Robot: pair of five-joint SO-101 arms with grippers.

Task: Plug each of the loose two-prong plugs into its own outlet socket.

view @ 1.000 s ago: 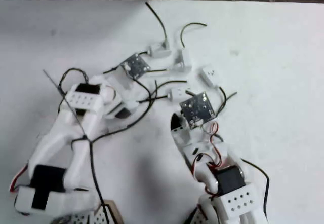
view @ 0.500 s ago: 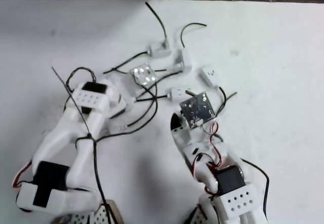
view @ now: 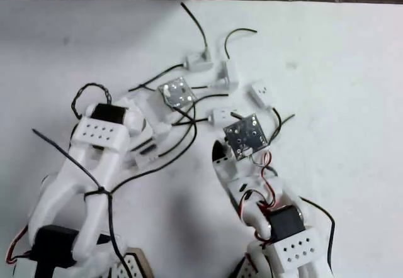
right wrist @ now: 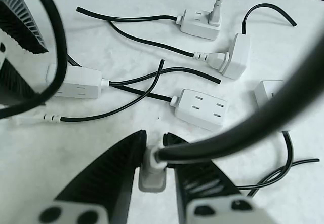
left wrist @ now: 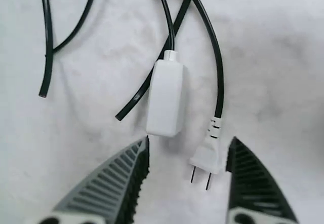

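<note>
left arm (view: 94, 141) drew back; plug (left wrist: 208, 154) points prongs toward its fingers (left wrist: 121, 176).

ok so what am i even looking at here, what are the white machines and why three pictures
These are two small robot arms, the left arm and the right arm, at a white table. The high view comes from a fixed camera looking down. Each other picture comes from a camera on one arm's wrist, looking along its tool. On the table lie black cords ending in white outlets or two-prong plugs. The left tool is open, with a loose plug between its fingers, beside an outlet block. The right tool is shut on a second plug, near a free outlet.
</note>
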